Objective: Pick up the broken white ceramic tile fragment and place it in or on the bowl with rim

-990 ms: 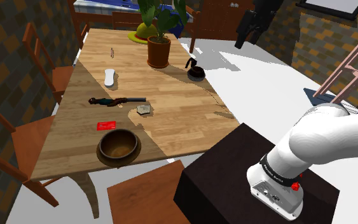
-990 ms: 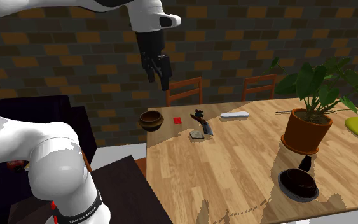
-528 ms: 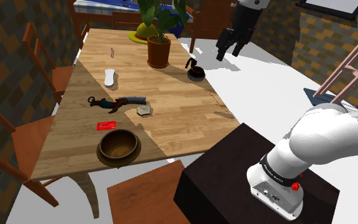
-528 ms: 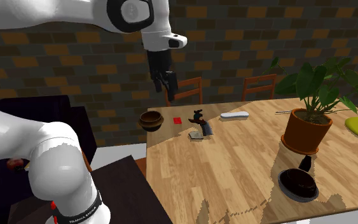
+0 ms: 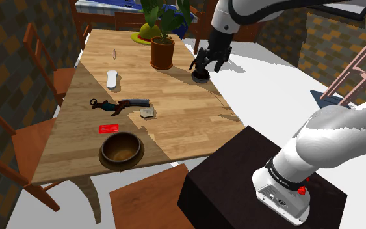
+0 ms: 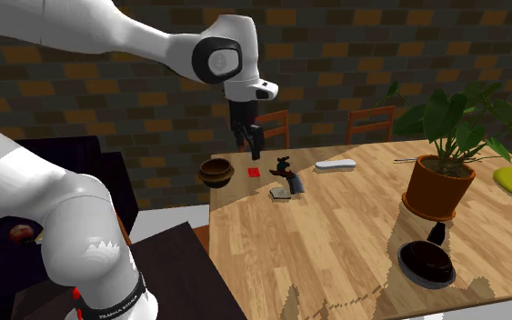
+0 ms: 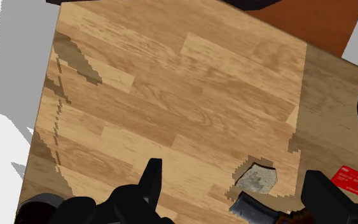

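Arm has dropped toward the counter [image 5: 181,123]; fingers [image 7: 151,181] spread, empty. Approach step: tile fragment [image 7: 257,178] lies on the counter, well below them, near bowl [image 5: 103,151]. Next: lower over fragment, then close.

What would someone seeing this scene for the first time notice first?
The big white robot arm arching over the light wooden table, its open black end effector hanging above it. Next, the leafy green plant in a brown pot at the second exterior view's right.
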`<state>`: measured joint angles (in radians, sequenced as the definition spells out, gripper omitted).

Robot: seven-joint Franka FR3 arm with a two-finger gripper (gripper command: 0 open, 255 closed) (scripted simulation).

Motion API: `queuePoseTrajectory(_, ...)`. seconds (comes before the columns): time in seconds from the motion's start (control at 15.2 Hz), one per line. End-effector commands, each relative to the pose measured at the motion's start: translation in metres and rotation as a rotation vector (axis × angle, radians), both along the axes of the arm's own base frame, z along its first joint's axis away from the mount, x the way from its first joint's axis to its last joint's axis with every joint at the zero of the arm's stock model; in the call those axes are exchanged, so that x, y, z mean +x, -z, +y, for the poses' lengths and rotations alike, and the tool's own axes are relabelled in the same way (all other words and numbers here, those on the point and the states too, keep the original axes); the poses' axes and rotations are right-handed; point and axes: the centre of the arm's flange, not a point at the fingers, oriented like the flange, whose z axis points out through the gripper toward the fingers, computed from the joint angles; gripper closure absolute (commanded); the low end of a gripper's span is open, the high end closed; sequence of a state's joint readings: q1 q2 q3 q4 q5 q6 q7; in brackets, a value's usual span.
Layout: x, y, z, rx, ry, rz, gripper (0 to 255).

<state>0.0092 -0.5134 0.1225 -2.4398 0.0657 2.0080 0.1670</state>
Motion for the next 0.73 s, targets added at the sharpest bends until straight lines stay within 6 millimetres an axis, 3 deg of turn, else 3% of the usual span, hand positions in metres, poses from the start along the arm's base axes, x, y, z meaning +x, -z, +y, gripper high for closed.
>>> queuePoseTrajectory(0.0,0.014,0.021,0.007,0.007,0.01,0.002,0)
queuePoseTrajectory(0.66,0.088,0.122,0.048,0.04,0.057,0.017,0)
